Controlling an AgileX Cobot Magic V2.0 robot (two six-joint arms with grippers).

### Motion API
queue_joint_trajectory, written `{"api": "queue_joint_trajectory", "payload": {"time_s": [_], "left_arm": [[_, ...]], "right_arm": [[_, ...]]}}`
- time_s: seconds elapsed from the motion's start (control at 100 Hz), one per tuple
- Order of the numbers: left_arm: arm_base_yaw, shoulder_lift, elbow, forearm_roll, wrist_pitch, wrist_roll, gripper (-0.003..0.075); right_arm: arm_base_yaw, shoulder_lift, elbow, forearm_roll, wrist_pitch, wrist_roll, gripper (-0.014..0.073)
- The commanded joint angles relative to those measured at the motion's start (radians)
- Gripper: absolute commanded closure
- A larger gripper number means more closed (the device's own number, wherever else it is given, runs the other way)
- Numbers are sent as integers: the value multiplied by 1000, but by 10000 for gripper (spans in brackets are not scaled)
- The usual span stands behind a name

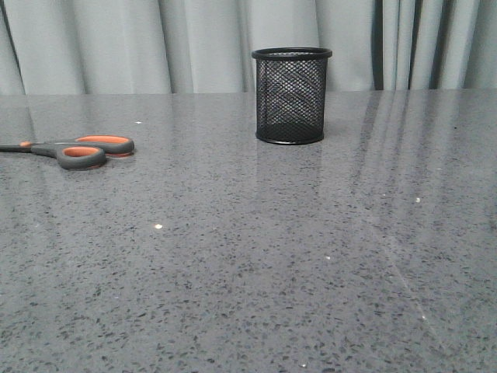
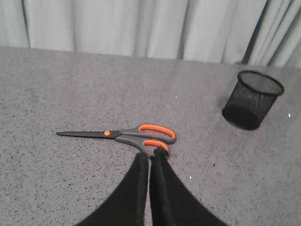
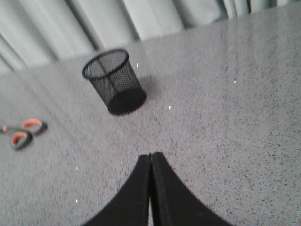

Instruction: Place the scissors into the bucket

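**Scissors flat on the table, mesh cup standing apart, both grippers closed on nothing**

You had the pair of scissors with dark grey handles lined in orange [image 1: 78,148] lying flat on the speckled grey stone-look table [image 1: 256,264], at the left side of the front view. Its handle loops pointed toward the table's middle, and its dark blades ran off the left edge of that picture. In the left wrist view the whole pair [image 2: 123,135] was visible, blades together, with the orange pivot dot between blades and handles.

The small black wire-mesh cylindrical bucket [image 1: 291,96] stood upright toward the back of the table, near the pale grey pleated curtain [image 1: 116,43]. It was well apart from the scissors, to their right. You could see into its open mouth from the left wrist camera [image 2: 252,99] and the right wrist camera [image 3: 114,82]; no scissors were inside it.

Your left gripper [image 2: 149,157] had its two black fingers pressed together with nothing between them. Its fingertips appeared just beside the nearer handle loop; whether they touched it you could not tell from that view. Your right gripper [image 3: 150,157] was likewise clenched on nothing, over bare table, with the bucket ahead of it and the scissors' handles [image 3: 21,133] off to one side, partly cut by the picture's edge.
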Motion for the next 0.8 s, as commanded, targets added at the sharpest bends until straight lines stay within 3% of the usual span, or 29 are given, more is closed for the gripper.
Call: {"api": "queue_joint_trajectory", "payload": {"time_s": [0.0,0.27,0.45,0.55,0.67,0.74,0.79], "left_arm": [[3,94,-109,-11,47,49,740],[3,210,-189,-16,132,80,739],[3,214,-189,-18,147,129,718],[3,214,-189,-20,160,129,608],[3,214,-189,-39,161,129,413],[3,214,-189,-58,164,131,322],[3,216,-189,-82,173,153,302]], "right_arm": [[-5,108,-126,-9,50,-65,638],[-2,276,-265,-9,130,-138,638],[-2,301,-288,118,139,-287,597],[-2,319,-301,165,151,-311,456],[-2,351,-312,172,178,-311,190],[-2,372,-319,173,196,-311,123],[-2,382,-319,173,196,-315,124]]}}
